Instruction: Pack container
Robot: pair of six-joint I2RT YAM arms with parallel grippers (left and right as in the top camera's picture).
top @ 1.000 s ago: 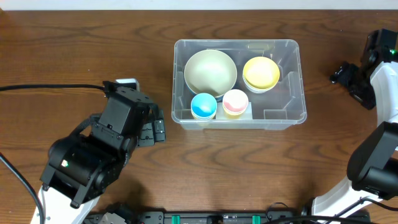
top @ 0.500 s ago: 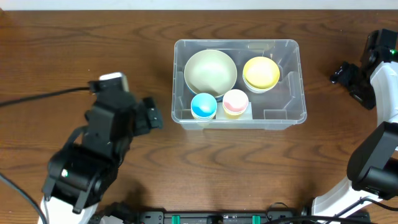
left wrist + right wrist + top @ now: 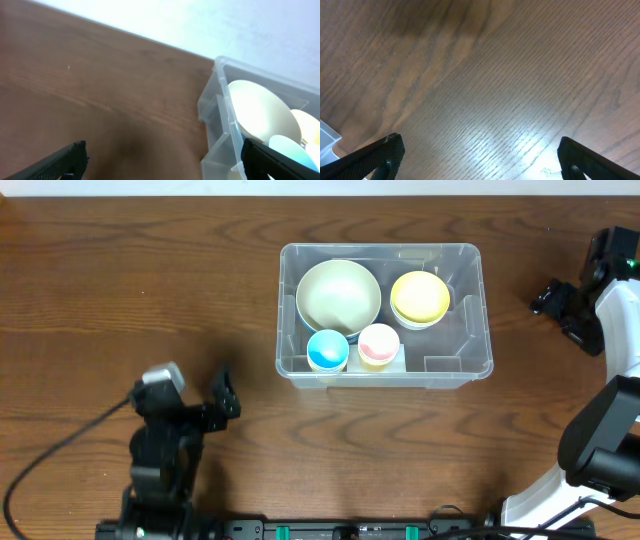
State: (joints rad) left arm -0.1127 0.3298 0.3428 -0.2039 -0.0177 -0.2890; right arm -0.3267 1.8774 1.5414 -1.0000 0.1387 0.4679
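- Clear plastic container (image 3: 380, 378) sits on the wooden table (image 3: 120, 270), holding a cream bowl (image 3: 338, 294), a yellow bowl (image 3: 420, 297), a blue cup (image 3: 327, 350) and a pink cup (image 3: 378, 344).
- Left gripper (image 3: 162, 157) hovers well to the container's left, jaws spread wide, holding nothing.
- Right gripper (image 3: 480, 155) stands off the container's right side, jaws wide apart and empty.
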